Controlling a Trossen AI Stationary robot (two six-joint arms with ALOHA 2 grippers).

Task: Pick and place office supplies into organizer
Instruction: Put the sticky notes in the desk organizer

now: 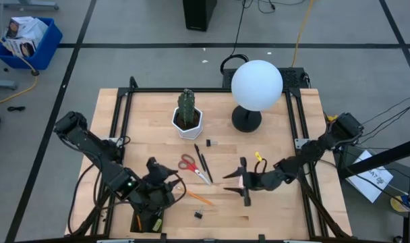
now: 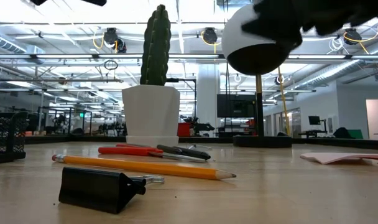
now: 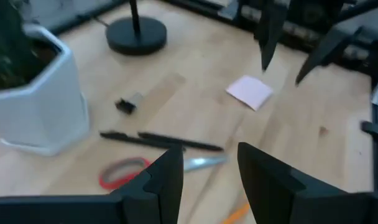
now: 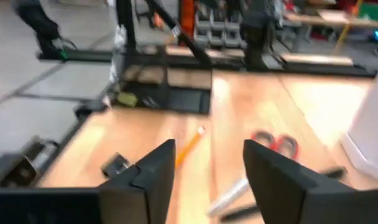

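At the near left of the table (image 1: 272, 202), the left gripper (image 1: 166, 177) is seen raised over the wood, its fingers (image 3: 167, 180) standing apart with nothing between them. The black organizer (image 4: 167, 87) lies at the table's near left edge, under the left arm; something yellow can be seen in it, but exactly what cannot be made out. Just right of the left gripper, the orange pencil (image 1: 199, 198) lies slanted on the wood, with a black binder clip (image 1: 199, 214) nearer the front edge. The red-handled scissors (image 1: 191, 165) and two dark pens (image 1: 203, 162) lie side by side toward the centre, in front of the cactus in a white pot (image 1: 187, 116). A second small clip (image 1: 210, 143) rests behind the pens. Right of centre, the pink sticky-note pad (image 3: 250, 91) lies flat on the table beneath the right gripper (image 1: 236, 182), whose fingers (image 4: 148, 171) are parted and empty above the pad. A lamp with a white globe (image 1: 256, 84) stands at the far right of centre.
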